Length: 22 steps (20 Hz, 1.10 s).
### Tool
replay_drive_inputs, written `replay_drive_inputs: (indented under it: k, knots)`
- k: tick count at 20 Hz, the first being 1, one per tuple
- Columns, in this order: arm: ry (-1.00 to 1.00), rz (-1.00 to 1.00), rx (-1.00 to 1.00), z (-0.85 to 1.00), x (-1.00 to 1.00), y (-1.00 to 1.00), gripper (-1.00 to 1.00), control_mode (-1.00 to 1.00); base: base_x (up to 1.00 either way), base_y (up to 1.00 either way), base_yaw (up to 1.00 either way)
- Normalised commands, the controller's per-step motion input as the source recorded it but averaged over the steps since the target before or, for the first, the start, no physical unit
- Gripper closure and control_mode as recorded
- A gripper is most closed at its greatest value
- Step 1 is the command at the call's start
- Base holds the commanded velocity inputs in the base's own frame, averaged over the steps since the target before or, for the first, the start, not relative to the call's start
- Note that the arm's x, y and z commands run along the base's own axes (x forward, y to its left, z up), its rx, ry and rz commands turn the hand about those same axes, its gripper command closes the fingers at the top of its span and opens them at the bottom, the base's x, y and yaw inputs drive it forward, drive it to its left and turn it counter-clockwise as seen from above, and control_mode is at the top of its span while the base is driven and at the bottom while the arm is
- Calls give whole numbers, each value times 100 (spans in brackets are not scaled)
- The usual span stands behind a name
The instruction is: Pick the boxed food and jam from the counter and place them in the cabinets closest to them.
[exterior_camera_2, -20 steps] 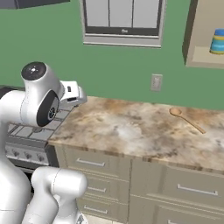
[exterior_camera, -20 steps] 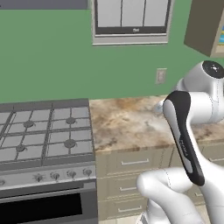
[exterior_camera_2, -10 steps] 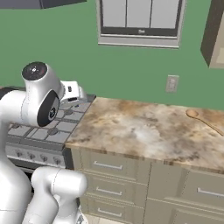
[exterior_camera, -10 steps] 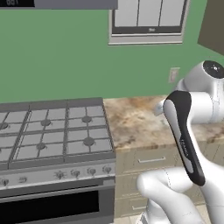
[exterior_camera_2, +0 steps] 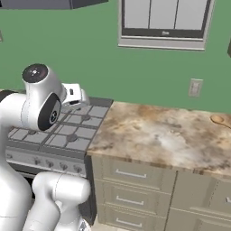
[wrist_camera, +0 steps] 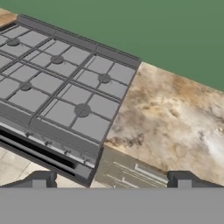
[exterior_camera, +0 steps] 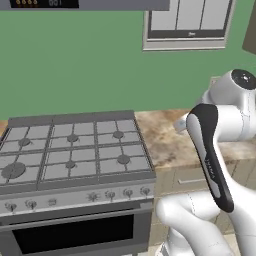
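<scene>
**Arm folded high at the stove's edge, jaws wide and empty**

From the left base view you see the gas stove (exterior_camera: 75,150) taking the left and centre, its knobs in a row along the front, with the counter (exterior_camera: 162,137) running off to its right. Your arm (exterior_camera: 212,150) rises folded in front of that stone, hiding much of it. Above, the white-framed window (exterior_camera: 187,25) sits on the green wall.

From the right base view the counter (exterior_camera_2: 158,140) lies open to you — beige-brown marbled stone over tan drawers (exterior_camera_2: 131,173). A wooden spoon (exterior_camera_2: 220,120) rests at its far right edge, and a wall outlet (exterior_camera_2: 195,87) sits above it. The stove (exterior_camera_2: 63,131) is to the left, partly behind the arm's shoulder. The hand's white block shows just beyond that shoulder, over the stove's right side.

In the hand view your gripper (wrist_camera: 111,179) looks down on the seam where stove (wrist_camera: 61,83) meets counter (wrist_camera: 175,122). The two finger tips (wrist_camera: 41,179) stand far apart at the bottom, with nothing between them. The stretch of stone visible here carries no carton or jar that you can make out.
</scene>
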Motion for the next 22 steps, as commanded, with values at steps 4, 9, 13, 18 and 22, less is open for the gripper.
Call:
replay_drive_inputs:
  k: [4,9,13,18,22]
  knots:
    - [0,0,0,0,0,0,-100,100,-12,53,0]
    - [0,0,0,0,0,0,-100,100,-10,51,0]
    - [0,0,0,0,0,0,-100,100,-14,33,0]
    - [0,0,0,0,0,0,-100,100,-15,38,0]
    - [0,0,0,0,0,0,-100,100,-9,53,0]
